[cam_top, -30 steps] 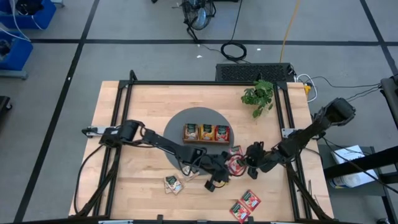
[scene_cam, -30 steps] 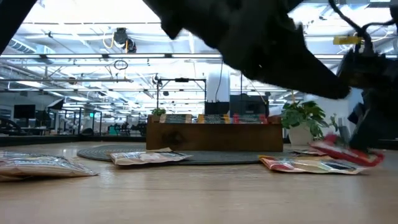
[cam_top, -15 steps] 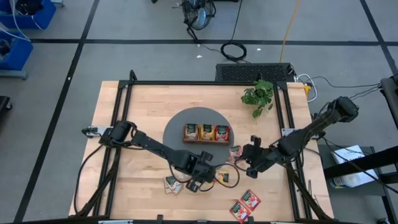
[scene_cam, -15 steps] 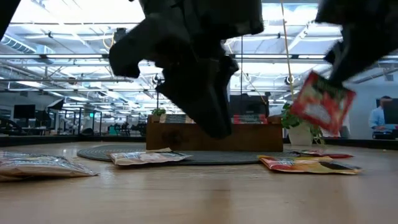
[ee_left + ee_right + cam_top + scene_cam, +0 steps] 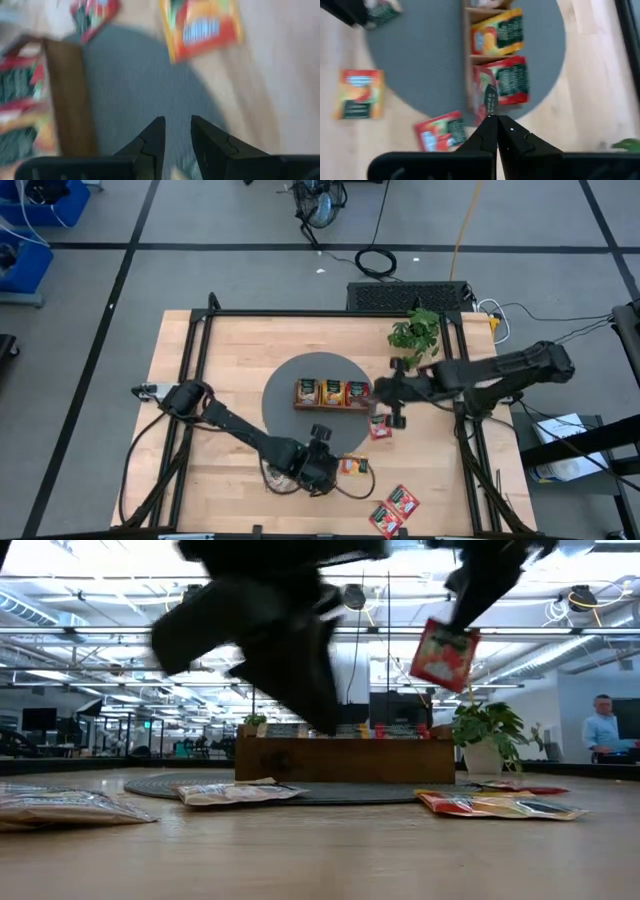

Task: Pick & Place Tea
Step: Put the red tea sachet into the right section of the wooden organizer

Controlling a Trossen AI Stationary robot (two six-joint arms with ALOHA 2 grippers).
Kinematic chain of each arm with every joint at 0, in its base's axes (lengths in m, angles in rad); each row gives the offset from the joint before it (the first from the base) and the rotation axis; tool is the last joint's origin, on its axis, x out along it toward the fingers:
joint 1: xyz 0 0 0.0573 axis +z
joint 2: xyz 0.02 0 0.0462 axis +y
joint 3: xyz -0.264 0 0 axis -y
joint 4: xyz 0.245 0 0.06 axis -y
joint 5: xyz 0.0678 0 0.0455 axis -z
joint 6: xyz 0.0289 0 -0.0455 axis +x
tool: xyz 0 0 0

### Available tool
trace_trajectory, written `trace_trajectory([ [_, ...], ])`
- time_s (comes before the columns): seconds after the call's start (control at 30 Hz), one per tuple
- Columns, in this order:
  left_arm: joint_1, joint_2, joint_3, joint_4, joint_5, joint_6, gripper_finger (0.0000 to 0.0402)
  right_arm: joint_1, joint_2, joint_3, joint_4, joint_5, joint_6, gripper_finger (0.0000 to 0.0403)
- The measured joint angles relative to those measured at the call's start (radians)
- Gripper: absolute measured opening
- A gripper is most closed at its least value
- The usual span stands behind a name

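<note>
Red tea sachet (image 5: pixel 444 653) hangs pinched — right pincer (image 5: pixel 495 121).

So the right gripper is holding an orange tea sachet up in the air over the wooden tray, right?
Not quite: the sachet is red, not orange. The low view shows it hanging in the air from the right gripper, and the right wrist view shows it pinched in the shut fingers above the tray.
</note>
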Motion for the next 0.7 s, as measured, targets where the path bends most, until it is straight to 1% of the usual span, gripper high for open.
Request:
trace_trajectory([
  [0.1, -0.032, -0.030, -0.017, -0.040, -0.112, -0.011, 0.0097, -0.060, 0.088, 0.079, -0.059, -0.025, -0.084, 0.0000],
  [0.17, -0.050, -0.073, -0.037, -0.067, -0.210, -0.065, 0.0097, -0.082, 0.153, 0.127, -0.108, -0.026, -0.140, 0.0000],
  [0.23, -0.059, -0.120, -0.066, -0.074, -0.279, -0.141, 0.0097, -0.093, 0.203, 0.153, -0.139, -0.026, -0.183, 0.0000],
  [0.33, -0.075, -0.188, -0.136, -0.060, -0.305, -0.241, 0.0097, -0.098, 0.252, 0.172, -0.143, -0.030, -0.214, 0.0000],
  [0.43, -0.103, -0.257, -0.240, -0.021, -0.333, -0.316, 0.0097, -0.097, 0.277, 0.178, -0.131, -0.052, -0.230, 0.0000],
  [0.53, -0.121, -0.305, -0.331, 0.014, -0.366, -0.342, 0.0097, -0.094, 0.278, 0.178, -0.099, -0.053, -0.230, 0.0000],
  [0.63, -0.128, -0.356, -0.384, 0.039, -0.389, -0.393, 0.0097, -0.095, 0.276, 0.178, -0.046, -0.054, -0.225, 0.0000],
  [0.7, -0.132, -0.385, -0.408, 0.044, -0.390, -0.423, 0.0097, -0.100, 0.275, 0.178, -0.013, -0.074, -0.231, 0.0000],
])
